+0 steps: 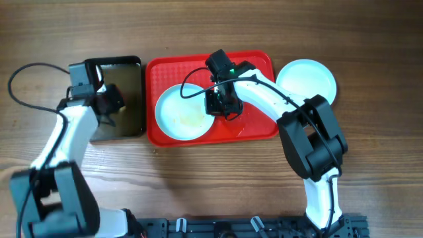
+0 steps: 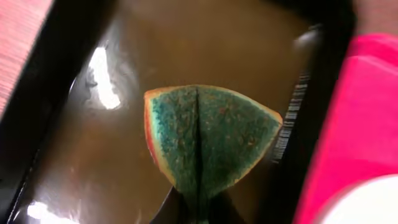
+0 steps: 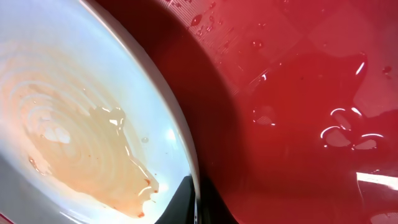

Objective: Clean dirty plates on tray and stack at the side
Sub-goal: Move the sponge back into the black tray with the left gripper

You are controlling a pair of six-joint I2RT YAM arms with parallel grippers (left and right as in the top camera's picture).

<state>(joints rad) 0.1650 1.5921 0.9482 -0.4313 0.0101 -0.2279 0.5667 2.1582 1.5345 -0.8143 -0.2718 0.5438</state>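
Observation:
One plate (image 1: 180, 112) lies in the left half of the red tray (image 1: 258, 63), with a watery orange-brown smear at its centre (image 3: 81, 155). My right gripper (image 1: 223, 106) is shut on this plate's right rim; the right wrist view shows the rim pinched between the fingers (image 3: 198, 202). A clean plate (image 1: 307, 80) sits on the table just right of the tray. I see no third plate. My left gripper (image 1: 109, 106) hovers over the black pan and is shut on a folded green sponge (image 2: 211, 137).
The black pan (image 1: 129, 122) stands left of the tray and holds brown liquid (image 2: 155, 50). Water pools on the tray's wet floor (image 3: 311, 93). The right arm stretches across the tray's right half. Bare wooden table lies in front.

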